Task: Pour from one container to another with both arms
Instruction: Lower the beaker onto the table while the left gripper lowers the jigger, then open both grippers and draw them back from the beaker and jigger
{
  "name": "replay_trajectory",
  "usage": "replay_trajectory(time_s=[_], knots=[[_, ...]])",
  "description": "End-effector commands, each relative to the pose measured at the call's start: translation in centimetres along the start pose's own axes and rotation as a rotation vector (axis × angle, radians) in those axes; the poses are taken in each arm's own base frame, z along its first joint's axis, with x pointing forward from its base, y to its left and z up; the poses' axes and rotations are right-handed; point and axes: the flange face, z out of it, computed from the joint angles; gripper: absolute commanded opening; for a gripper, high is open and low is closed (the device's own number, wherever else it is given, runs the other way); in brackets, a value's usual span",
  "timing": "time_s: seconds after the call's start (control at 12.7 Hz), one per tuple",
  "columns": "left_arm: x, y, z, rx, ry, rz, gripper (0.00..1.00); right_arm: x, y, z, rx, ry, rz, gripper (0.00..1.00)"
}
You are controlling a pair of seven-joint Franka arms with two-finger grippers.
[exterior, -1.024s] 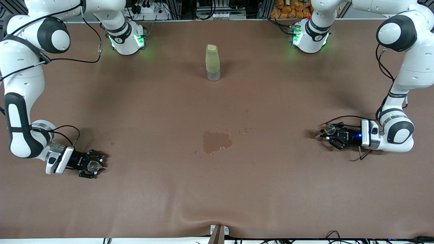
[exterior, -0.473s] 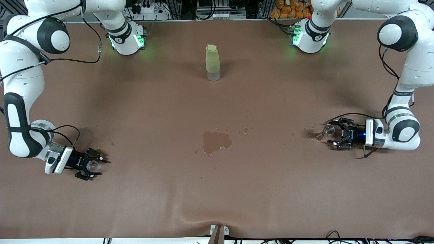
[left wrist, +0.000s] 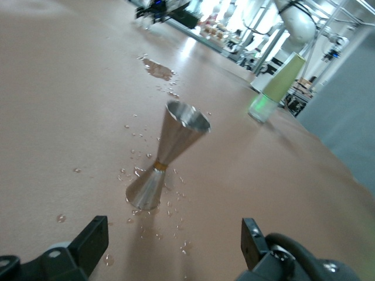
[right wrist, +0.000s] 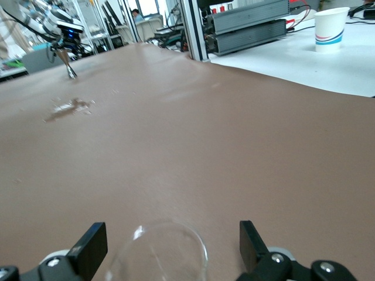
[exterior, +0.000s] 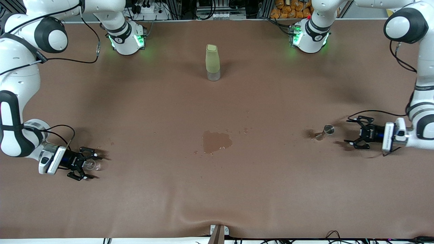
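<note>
Cup: clear cup (exterior: 91, 165) on table, betw. spread fingers of right gripper (exterior: 84, 164), not held.
Jigger: jigger (exterior: 326, 130) upright nr left gripper (exterior: 358, 132), wide open, empty.
Progress: pour prob. done; both released.

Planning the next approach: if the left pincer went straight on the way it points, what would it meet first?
Most likely the metal jigger, standing upright just ahead of the open left pincer, apart from it.

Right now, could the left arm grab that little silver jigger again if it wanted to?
Probably yes. The left end effector is open and faces the metal jigger, which stands upright on the table; only bare, wet tabletop lies between them.
</note>
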Motion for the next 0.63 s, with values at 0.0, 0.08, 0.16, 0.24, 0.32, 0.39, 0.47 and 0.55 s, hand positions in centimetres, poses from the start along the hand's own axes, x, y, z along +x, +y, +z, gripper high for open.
replay_trajectory(time_s=[0.0, 0.08, 0.16, 0.24, 0.32, 0.39, 0.47, 0.55], knots=[[1.9, 0.8, -0.8, 0.001, -0.046, -0.128, 1.00, 2.5, -0.5, -2.2, 0.029, -0.038, 0.046, 1.00], [3.5, 1.4, -1.6, 0.018, -0.069, -0.177, 1.00, 3.7, -0.5, -2.8, 0.030, -0.050, 0.046, 1.00], [5.5, 2.3, -2.5, 0.035, -0.119, -0.244, 1.00, 4.3, -0.7, -3.2, 0.043, -0.060, 0.057, 1.00], [7.2, 3.2, -3.5, 0.059, -0.168, -0.326, 1.00, 5.1, -0.8, -3.9, 0.047, -0.074, 0.065, 1.00], [9.9, 4.2, -4.3, 0.095, -0.208, -0.397, 1.00, 6.6, -0.9, -4.7, 0.048, -0.100, 0.071, 1.00], [12.9, 5.0, -4.4, 0.124, -0.252, -0.453, 1.00, 8.4, -1.1, -5.5, 0.044, -0.135, 0.089, 1.00], [15.8, 5.9, -4.3, 0.160, -0.294, -0.517, 1.00, 10.0, -1.4, -5.9, 0.045, -0.179, 0.117, 1.00], [18.5, 6.8, -4.1, 0.203, -0.336, -0.594, 1.00, 11.5, -1.6, -6.0, 0.041, -0.211, 0.142, 1.00]])
